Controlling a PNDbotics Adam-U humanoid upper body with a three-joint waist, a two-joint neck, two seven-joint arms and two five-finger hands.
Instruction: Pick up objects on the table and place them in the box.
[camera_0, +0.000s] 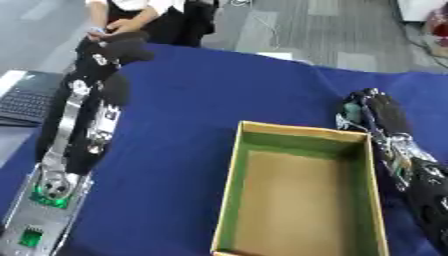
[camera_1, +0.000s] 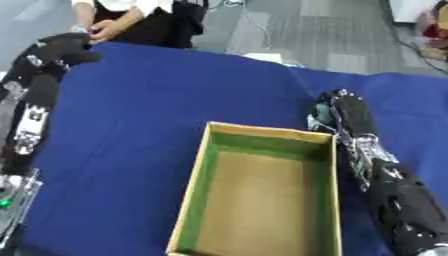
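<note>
Box (camera_0: 302, 197) on blue table (camera_0: 192, 115), right robot hand (camera_1: 343, 117) beside it, grip unclear; laptop (camera_0: 26, 97) far left.

So the box (camera_0: 302, 192) is an open, shallow rectangular cardboard tray, long side running away from the robot, sitting flat on the blue-covered bench (camera_0: 201, 100). Its rim is tan, the inner walls are green, and the floor is plain brown cardboard. It sits on the near right part of the cloth, its near end cut off by the bottom of the view. Nothing inside it.
</note>
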